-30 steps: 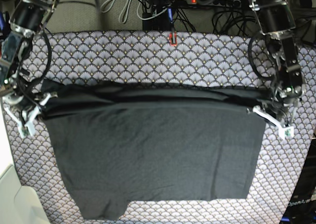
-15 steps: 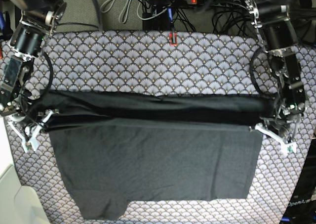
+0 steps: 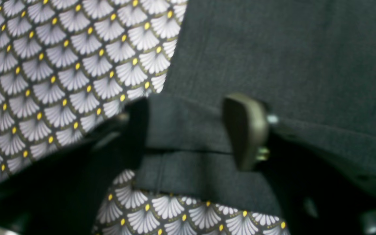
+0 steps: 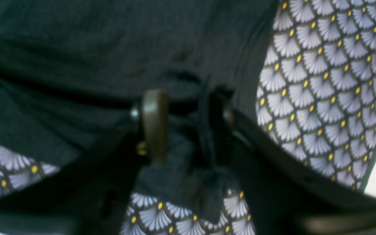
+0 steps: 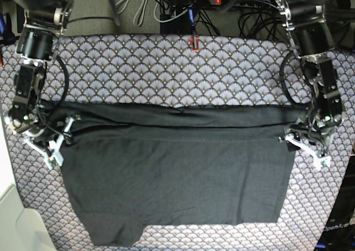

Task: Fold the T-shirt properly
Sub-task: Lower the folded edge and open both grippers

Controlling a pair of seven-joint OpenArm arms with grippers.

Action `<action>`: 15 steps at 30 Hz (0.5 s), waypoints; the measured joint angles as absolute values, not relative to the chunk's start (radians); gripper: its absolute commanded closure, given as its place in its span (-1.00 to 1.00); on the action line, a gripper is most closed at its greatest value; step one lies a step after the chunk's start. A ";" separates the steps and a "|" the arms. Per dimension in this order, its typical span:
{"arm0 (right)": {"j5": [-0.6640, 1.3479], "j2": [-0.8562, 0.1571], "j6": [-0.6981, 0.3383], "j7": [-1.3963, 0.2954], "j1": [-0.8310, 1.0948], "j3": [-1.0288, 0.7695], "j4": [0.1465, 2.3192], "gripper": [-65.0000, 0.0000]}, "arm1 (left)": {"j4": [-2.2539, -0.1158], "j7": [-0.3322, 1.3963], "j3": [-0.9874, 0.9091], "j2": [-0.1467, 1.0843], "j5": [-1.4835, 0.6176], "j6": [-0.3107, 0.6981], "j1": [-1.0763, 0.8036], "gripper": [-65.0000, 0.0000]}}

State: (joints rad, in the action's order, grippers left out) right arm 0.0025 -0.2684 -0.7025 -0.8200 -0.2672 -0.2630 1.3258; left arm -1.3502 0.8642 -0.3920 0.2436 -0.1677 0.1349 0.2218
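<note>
Charcoal T-shirt (image 5: 177,173) lies flat on the scallop-patterned worktop (image 5: 166,68), fold laid; left pincer (image 3: 191,130) and right pincer (image 4: 188,124) stand open astride its edges, next to close again.

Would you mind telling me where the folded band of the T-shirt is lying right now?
In the base view, the T-shirt's folded band runs side to side across the middle of the patterned cloth, between the right tool and the left tool.
</note>
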 measured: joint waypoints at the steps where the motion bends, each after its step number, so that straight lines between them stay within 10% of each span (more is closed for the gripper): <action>1: 0.003 -0.270 -0.702 -0.820 -0.265 -0.263 1.326 0.11 | -1.350 0.865 -0.396 0.244 -0.168 0.134 0.221 -0.33; 15: 0.006 -0.280 -0.699 -0.816 -0.104 -0.404 1.453 0.11 | -1.394 0.823 -0.399 0.249 -0.176 0.134 0.096 -0.33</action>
State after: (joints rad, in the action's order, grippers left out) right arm 0.0059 -0.2798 -0.6994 -0.8162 -0.1036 -0.4038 1.4528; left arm -1.3937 0.8234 -0.3992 0.2493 -0.1761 0.1345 0.0963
